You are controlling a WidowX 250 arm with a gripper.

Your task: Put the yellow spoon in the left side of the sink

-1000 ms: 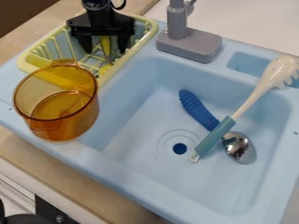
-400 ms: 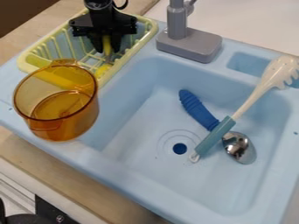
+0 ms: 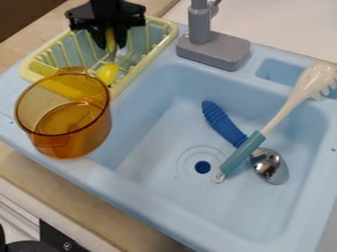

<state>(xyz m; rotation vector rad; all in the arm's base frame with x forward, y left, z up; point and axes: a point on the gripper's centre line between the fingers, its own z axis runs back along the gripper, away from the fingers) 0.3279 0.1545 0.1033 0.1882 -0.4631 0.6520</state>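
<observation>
The end effector [image 3: 111, 44] is closed on the yellow spoon's [image 3: 107, 73] handle above the rack [image 3: 173, 32]. Likely light and stiff, it could pivot; high on the handle suits.

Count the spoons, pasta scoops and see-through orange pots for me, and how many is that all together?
Spoons: 2 (yellow spoon in the hand, blue-handled spoon in the sink)
Pasta scoops: 1 (white pasta scoop)
Orange pots: 1 (see-through orange pot)
Total: 4

Room over sink [image 3: 146, 196] between amber pot [image 3: 69, 142] and pasta server [image 3: 257, 139]; faucet [image 3: 212, 49] behind.
</observation>
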